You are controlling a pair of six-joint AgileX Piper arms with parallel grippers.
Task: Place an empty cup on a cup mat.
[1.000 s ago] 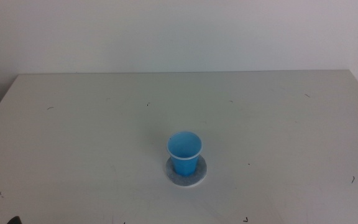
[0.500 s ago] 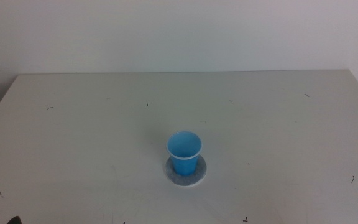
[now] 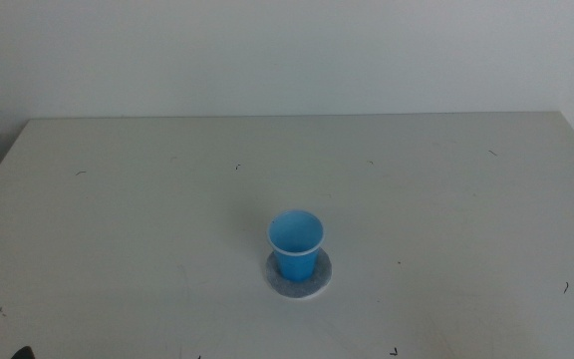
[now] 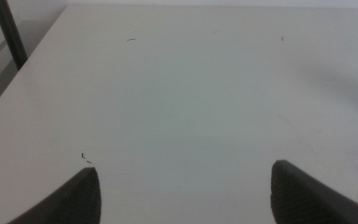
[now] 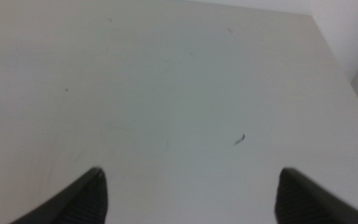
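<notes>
Cup [image 3: 296,242] stands upright on the mat [image 3: 297,275], mouth up and nothing inside, a little toward the near side of the counter [image 3: 118,219] and about midway across it. The mat's pale edge shows as a ring around the cup's base, wider on the near side. Bare counter lies all around the pair, and they sit well clear of the far edge, both side edges and the near edge.

The left pincer [image 4: 185,186] hangs over the bare left part of the counter, near its left edge, jaws spread wide with nothing between them. The right pincer [image 5: 188,190] hangs over the bare right part, jaws likewise wide apart and holding nothing; the counter's right edge runs close by. A tip of the left pincer shows in the middle view.
</notes>
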